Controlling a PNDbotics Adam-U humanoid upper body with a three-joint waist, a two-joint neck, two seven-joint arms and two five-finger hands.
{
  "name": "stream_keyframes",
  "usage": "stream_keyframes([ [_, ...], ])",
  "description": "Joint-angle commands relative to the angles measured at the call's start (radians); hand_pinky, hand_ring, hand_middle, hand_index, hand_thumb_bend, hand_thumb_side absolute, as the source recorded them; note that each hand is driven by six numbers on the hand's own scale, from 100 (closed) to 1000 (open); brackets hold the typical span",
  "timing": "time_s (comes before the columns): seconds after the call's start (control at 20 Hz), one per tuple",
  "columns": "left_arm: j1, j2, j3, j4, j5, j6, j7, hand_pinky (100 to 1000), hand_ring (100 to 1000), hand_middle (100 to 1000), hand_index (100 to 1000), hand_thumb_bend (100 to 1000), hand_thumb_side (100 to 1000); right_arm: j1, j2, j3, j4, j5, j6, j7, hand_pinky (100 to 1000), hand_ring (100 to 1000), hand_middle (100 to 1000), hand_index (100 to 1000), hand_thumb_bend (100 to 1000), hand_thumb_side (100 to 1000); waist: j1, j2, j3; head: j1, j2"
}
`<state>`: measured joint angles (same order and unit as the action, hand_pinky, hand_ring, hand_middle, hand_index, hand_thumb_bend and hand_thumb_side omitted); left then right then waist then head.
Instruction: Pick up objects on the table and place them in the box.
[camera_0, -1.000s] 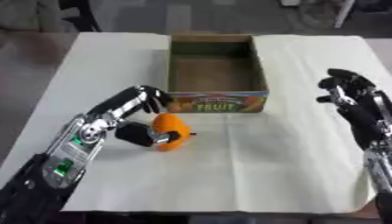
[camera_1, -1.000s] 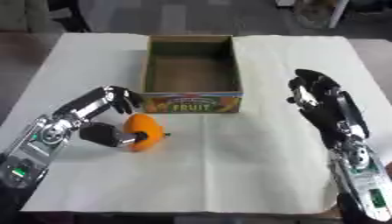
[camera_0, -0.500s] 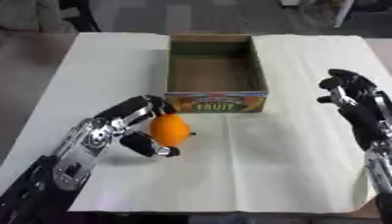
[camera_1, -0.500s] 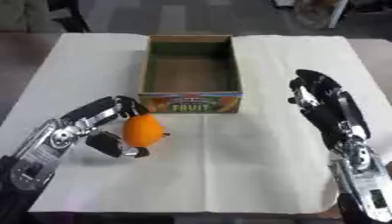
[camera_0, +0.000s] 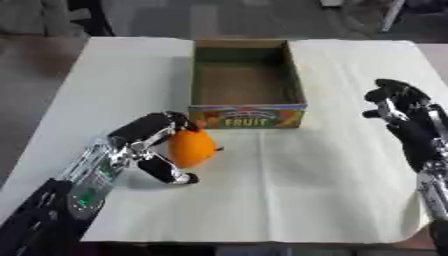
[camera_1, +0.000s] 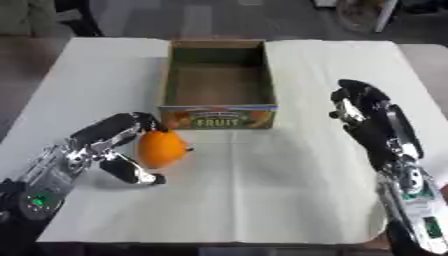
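Observation:
An orange (camera_0: 192, 148) sits just in front of the box's left front corner, on the white cloth. My left hand (camera_0: 150, 141) is curled round it, fingers over its top and thumb low at its front. The cardboard box (camera_0: 248, 116), printed FRUIT on its front wall, stands open and holds nothing that I can see. My right hand (camera_0: 408, 120) hovers to the right of the box, fingers relaxed, holding nothing.
A white cloth (camera_0: 297, 190) covers the table, with free room in front of the box and on both sides. The table's near edge runs along the bottom of the views. Dark floor and chair legs lie beyond the far edge.
My left hand has come down round the orange, still open, and the orange has stayed where it was. The right hand has stayed put.

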<state>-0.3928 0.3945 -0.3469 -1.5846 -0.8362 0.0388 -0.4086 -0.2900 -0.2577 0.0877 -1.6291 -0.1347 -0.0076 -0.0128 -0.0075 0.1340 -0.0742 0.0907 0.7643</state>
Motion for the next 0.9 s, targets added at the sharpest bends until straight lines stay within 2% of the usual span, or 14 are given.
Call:
stream_keyframes([
  [0.05, -0.018, 0.004, 0.002, 0.001, -0.071, -0.006, 0.034, 766, 743, 737, 842, 708, 204, -0.011, -0.013, -0.001, -0.021, -0.005, -0.001, 0.002, 638, 775, 632, 785, 100, 371, 0.001, -0.011, 0.000, 0.002, 0.006],
  [0.2, -0.017, 0.000, 0.005, 0.017, -0.124, -0.008, 0.064, 720, 703, 696, 824, 674, 187, -0.011, -0.013, -0.001, -0.021, -0.005, -0.001, 0.001, 638, 775, 632, 784, 100, 371, 0.001, -0.011, 0.000, 0.001, 0.006],
  [0.35, -0.017, -0.002, 0.011, 0.026, -0.157, -0.001, 0.110, 624, 626, 620, 784, 569, 184, -0.011, -0.013, -0.001, -0.020, -0.005, -0.001, 0.001, 638, 775, 632, 784, 100, 372, 0.001, -0.011, 0.001, 0.000, 0.006],
  [0.45, -0.017, -0.004, 0.015, 0.029, -0.167, 0.007, 0.146, 556, 564, 559, 732, 439, 168, -0.011, -0.013, -0.001, -0.020, -0.005, -0.001, 0.001, 638, 775, 632, 784, 100, 372, 0.001, -0.011, 0.002, -0.001, 0.006],
  [0.5, -0.017, -0.005, 0.017, 0.030, -0.166, 0.013, 0.168, 540, 548, 543, 719, 413, 165, -0.011, -0.013, -0.001, -0.020, -0.005, -0.001, 0.001, 638, 775, 632, 784, 100, 371, 0.001, -0.011, 0.002, -0.001, 0.006],
  [0.65, -0.016, -0.006, 0.015, 0.037, -0.160, 0.023, 0.207, 532, 540, 535, 712, 401, 164, -0.011, -0.013, -0.001, -0.020, -0.005, -0.001, 0.001, 638, 775, 632, 784, 100, 371, 0.001, -0.011, 0.003, -0.001, 0.006],
  [0.7, -0.017, -0.009, 0.025, 0.030, -0.149, 0.034, 0.233, 386, 387, 372, 556, 150, 166, -0.011, -0.013, -0.002, -0.020, -0.005, -0.001, 0.000, 638, 775, 632, 784, 100, 372, 0.000, -0.011, 0.004, -0.002, 0.006],
  [0.75, -0.017, -0.010, 0.031, 0.022, -0.129, 0.048, 0.269, 362, 350, 332, 516, 100, 174, -0.011, -0.013, -0.002, -0.020, -0.006, -0.001, 0.000, 638, 775, 632, 784, 100, 372, 0.000, -0.012, 0.005, -0.002, 0.006],
  [0.9, -0.016, -0.009, 0.036, 0.006, -0.068, 0.075, 0.333, 338, 316, 291, 476, 100, 178, -0.011, -0.013, -0.002, -0.020, -0.006, -0.001, 0.000, 638, 775, 632, 784, 100, 370, -0.001, -0.012, 0.006, -0.003, 0.006],
])
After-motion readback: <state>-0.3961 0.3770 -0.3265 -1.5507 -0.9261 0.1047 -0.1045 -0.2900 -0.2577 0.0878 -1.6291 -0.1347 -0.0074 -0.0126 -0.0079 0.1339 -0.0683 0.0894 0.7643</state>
